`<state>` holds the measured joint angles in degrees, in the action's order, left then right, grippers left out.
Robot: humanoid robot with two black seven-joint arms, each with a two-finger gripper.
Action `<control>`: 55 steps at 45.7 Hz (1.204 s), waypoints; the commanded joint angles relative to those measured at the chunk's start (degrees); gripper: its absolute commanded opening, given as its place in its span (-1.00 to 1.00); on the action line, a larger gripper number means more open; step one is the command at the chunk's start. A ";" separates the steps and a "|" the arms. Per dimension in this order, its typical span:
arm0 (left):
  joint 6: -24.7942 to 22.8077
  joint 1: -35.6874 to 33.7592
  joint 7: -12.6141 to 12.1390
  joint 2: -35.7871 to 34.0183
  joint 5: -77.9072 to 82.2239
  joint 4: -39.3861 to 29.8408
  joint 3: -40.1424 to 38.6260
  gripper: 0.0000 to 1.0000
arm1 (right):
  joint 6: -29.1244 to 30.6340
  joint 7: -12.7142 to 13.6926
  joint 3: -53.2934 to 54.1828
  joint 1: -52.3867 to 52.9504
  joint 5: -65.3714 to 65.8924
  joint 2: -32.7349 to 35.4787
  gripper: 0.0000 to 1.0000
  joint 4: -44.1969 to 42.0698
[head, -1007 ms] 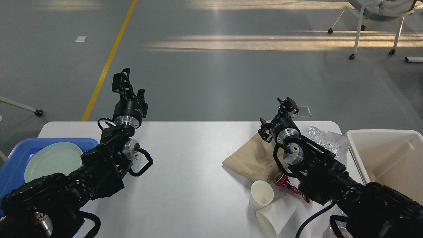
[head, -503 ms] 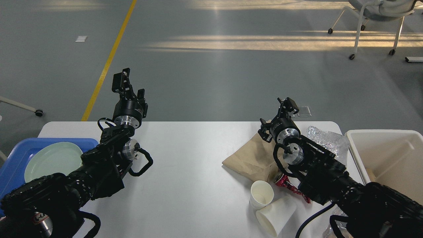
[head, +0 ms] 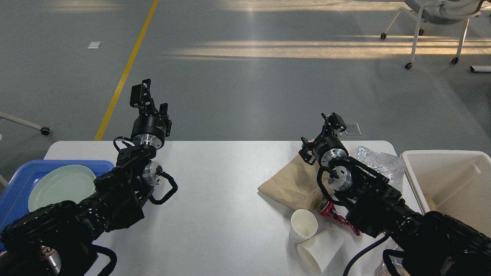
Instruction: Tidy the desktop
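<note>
While both black arms rise from the near corners of the view, the large smooth white rectangular tabletop [head: 226, 184] lies below them and fills the lower half of the picture. The left arm bends at its elbow over the left part of the tabletop and points upward and away; the left gripper [head: 147, 96] is held high, past the far edge, with its fingers [head: 137, 93] spread apart and nothing between them. The right arm reaches forward along the right side, above a crumpled brown paper bag [head: 291, 184]. The right gripper [head: 330, 123] is small and dark near the far edge, and it stands wide open.

Just beside the bag, nearer to the robot, one white paper cup [head: 303, 226] stands upright and another white paper cup [head: 320, 251] lies on its side, touching it. A crushed red can [head: 333, 214] shows under the right arm. A blue plastic tray [head: 19, 180] with a pale green round plate [head: 61, 186] sits at the left edge, and a cream-white rectangular bin [head: 448, 184] at the right.
</note>
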<state>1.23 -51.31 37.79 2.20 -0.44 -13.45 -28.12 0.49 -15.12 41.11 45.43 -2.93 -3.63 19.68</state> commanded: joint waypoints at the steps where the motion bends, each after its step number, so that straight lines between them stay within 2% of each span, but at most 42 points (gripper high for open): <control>1: 0.00 -0.02 0.00 -0.01 0.00 0.00 0.00 0.97 | 0.03 0.18 -0.24 0.01 0.03 0.02 1.00 0.27; 10: 0.00 0.06 0.00 -0.01 0.00 0.00 0.00 0.97 | 0.12 0.79 -0.24 3.87 -0.41 1.25 1.00 0.09; 16: 0.00 0.06 0.00 -0.01 0.00 0.00 0.00 0.97 | 0.64 0.88 -0.41 7.82 -0.68 7.83 1.00 0.18; 24: 0.00 0.06 0.00 -0.01 0.00 0.00 0.00 0.97 | 3.55 0.79 -9.72 11.34 -1.47 14.34 1.00 0.36; 39: 0.00 0.06 0.00 -0.01 0.00 0.00 0.00 0.97 | 13.04 0.79 -37.66 25.05 -1.65 20.85 1.00 1.76; 47: 0.00 0.06 0.00 -0.01 0.00 0.00 0.00 0.97 | 15.94 0.70 -62.69 36.55 -1.38 24.80 1.00 6.68; 50: 0.00 -0.02 0.00 -0.01 0.00 0.00 0.00 0.97 | 16.29 0.44 -75.44 42.70 -1.29 25.16 1.00 10.63; 55: 0.00 -0.02 0.00 -0.01 0.00 0.00 0.00 0.97 | 16.47 0.00 -90.21 52.02 -1.12 25.34 1.00 18.01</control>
<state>1.23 -51.30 37.80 2.21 -0.44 -13.45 -28.12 16.64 -14.73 -33.52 88.04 -4.22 21.37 30.47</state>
